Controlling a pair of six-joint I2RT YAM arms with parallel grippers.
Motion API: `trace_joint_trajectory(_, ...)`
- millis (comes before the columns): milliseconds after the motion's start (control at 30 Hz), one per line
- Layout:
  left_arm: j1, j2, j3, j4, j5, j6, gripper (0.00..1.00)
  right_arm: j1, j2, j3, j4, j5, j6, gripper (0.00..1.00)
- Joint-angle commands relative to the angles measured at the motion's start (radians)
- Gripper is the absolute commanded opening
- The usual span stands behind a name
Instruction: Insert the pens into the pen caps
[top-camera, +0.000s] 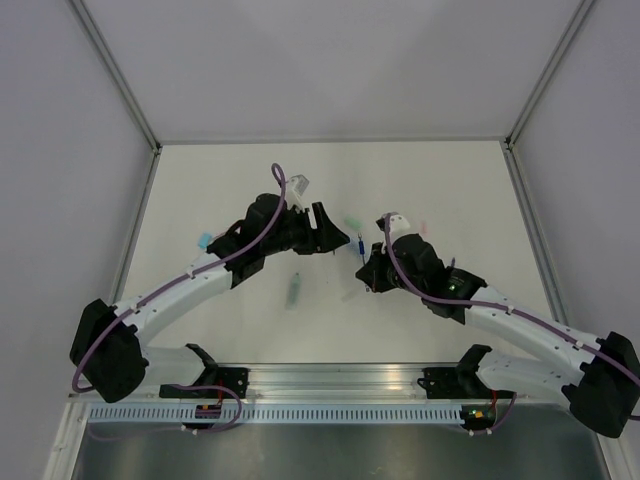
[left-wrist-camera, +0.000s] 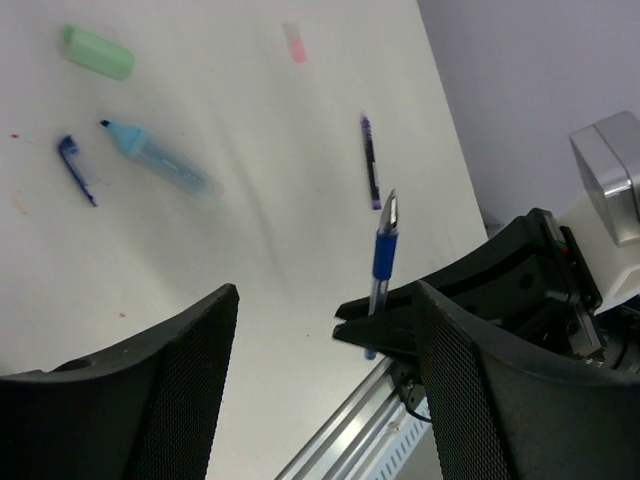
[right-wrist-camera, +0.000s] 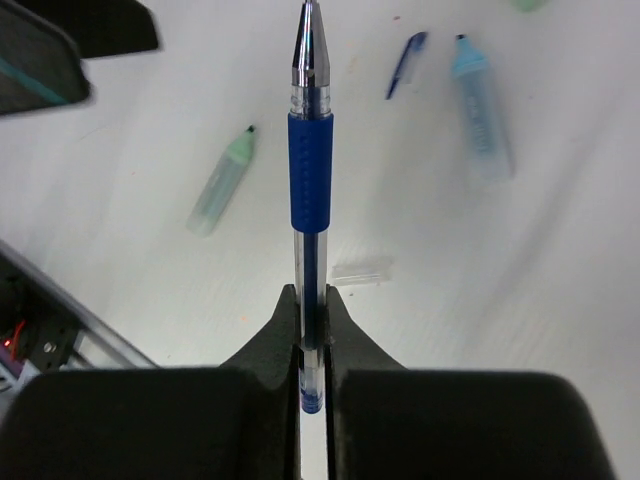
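Pen (right-wrist-camera: 308, 170) stood clenched in the right end effector (right-wrist-camera: 312, 330); the released left end effector (left-wrist-camera: 322, 310) likely needed the blue cap (left-wrist-camera: 76, 170).

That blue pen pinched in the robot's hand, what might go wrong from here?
The right fingers pinch the blue pen only near its tail, so it may tilt or slip when pushed into a cap. The left fingers stand open and empty, so the dark blue cap on the table lies unheld and could skid away.
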Motion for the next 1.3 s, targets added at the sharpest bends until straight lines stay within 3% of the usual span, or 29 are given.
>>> trace_joint_trajectory(0, 0.019, 0.019, 0.111, -0.204, -0.142, 0.125, 0.75, -0.026, -0.030, 0.043, -0.068, 0.181, 0.019, 0.00)
trace_joint_trajectory(100, 0.019, 0.098, 0.236, -0.296, -0.201, 0.174, 0.73, -0.054, -0.053, 0.022, -0.063, 0.227, 0.029, 0.00)
trace_joint_trajectory(433, 0.016, 0.605, 0.629, -0.598, -0.316, 0.255, 0.60, -0.118, -0.204, -0.012, -0.051, 0.226, 0.003, 0.00)
trace_joint_trajectory(633, 0.007, 0.763, 0.805, -0.692, -0.379, 0.280, 0.55, -0.121, -0.257, -0.020, -0.055, 0.205, -0.019, 0.00)
trace_joint_trajectory(1267, -0.012, 0.975, 0.951, -0.786, -0.416, 0.287, 0.49, -0.120, -0.288, -0.020, -0.059, 0.192, -0.034, 0.00)
